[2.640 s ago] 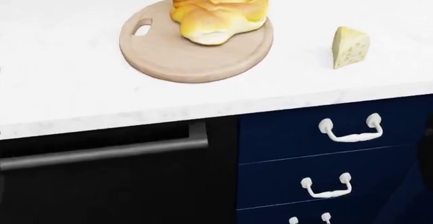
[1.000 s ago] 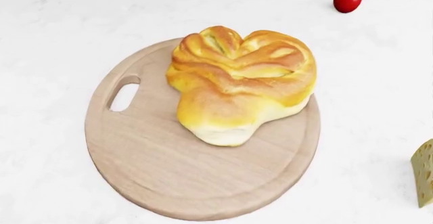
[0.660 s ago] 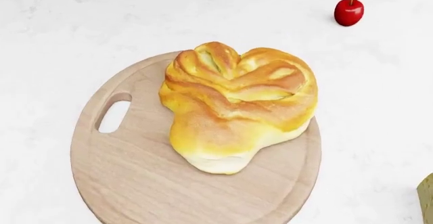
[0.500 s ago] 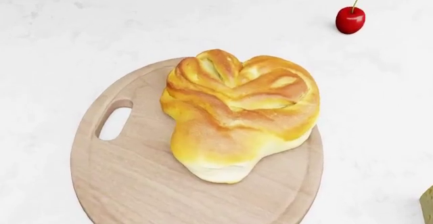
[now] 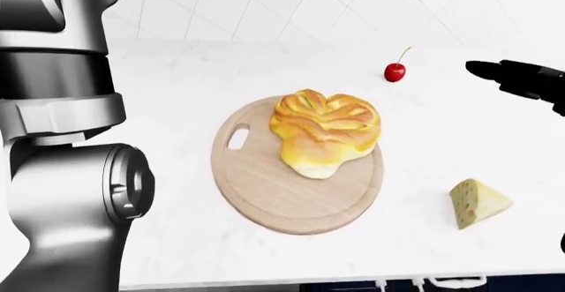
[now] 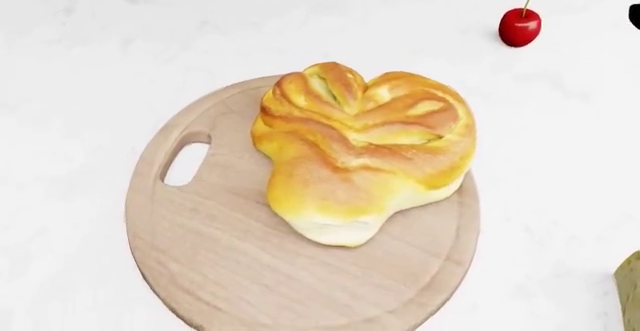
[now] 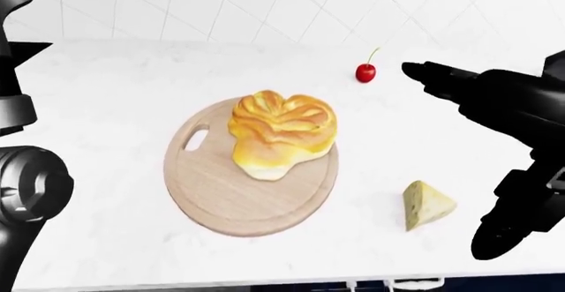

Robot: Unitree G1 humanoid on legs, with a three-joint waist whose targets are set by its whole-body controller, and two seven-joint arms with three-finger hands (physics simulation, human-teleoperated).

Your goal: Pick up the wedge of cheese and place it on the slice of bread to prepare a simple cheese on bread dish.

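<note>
The pale yellow cheese wedge (image 7: 426, 204) lies on the white counter, right of the round wooden board (image 7: 220, 199). Only its edge shows at the head view's lower right (image 6: 630, 290). The golden bread (image 6: 365, 147) sits on the board's upper right part. My right hand (image 7: 468, 156) is black and open. One finger (image 7: 428, 75) reaches out near the cherry and another (image 7: 503, 232) hangs right of the cheese. The hand stands above and right of the cheese and holds nothing. My left arm (image 5: 61, 173) fills the left of the eye views; its hand is out of sight.
A red cherry (image 6: 519, 27) with a stem lies on the counter above and right of the board. A white tiled wall (image 5: 291, 7) rises behind the counter. The counter's near edge and drawer handles (image 5: 455, 281) show at the bottom of the eye views.
The camera has moved in over the counter; the drawers have left the head view. In the last half second the picture shifted slightly, and a black fingertip now shows at its right edge.
</note>
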